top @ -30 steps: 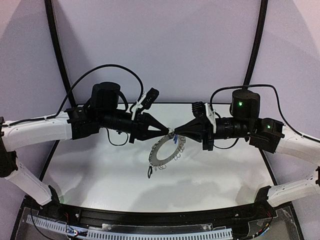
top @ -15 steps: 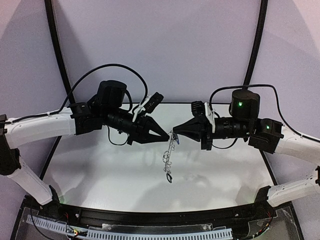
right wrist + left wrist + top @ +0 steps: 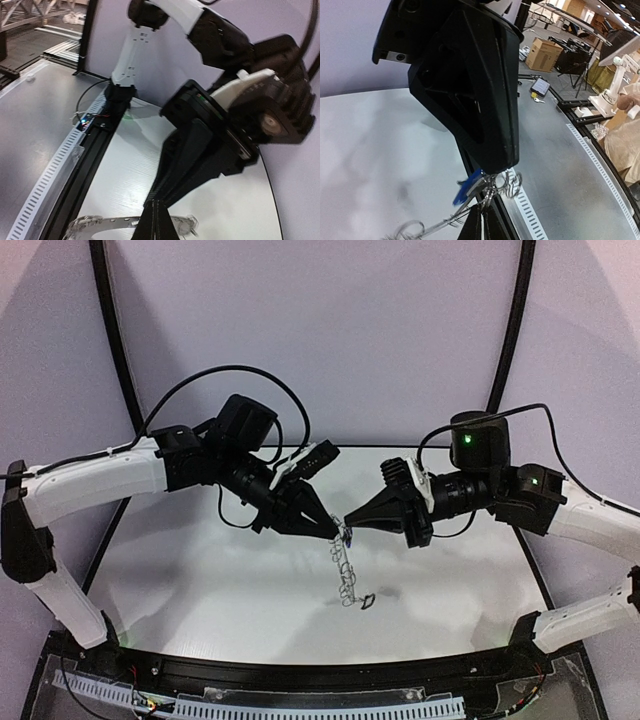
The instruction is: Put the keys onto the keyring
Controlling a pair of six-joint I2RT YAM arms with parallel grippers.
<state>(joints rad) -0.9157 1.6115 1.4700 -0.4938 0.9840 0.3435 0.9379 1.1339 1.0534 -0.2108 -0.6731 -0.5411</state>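
Note:
The keyring [image 3: 345, 565] hangs edge-on above the table, its wire clips dangling along it. My right gripper [image 3: 350, 522] is shut on the ring's top rim; in the right wrist view the grey ring [image 3: 100, 221] runs behind its fingertips [image 3: 151, 220]. My left gripper [image 3: 335, 527] is shut, and its tips meet the same spot from the left. They touch the clips [image 3: 507, 182] beside the blue-tagged key [image 3: 467, 186]; a grip there does not show. The black-tagged key [image 3: 367, 598] hangs at the ring's lowest point.
The white table [image 3: 200, 570] lies below both arms. A black rail with a slotted cable duct [image 3: 300, 702] runs along its near edge. Black frame posts [image 3: 115, 350] rise at the back corners.
The ring has swung from nearly flat between both grippers to hanging edge-on. My left gripper came off it, then closed back in on its top. Both grippers have dropped slightly.

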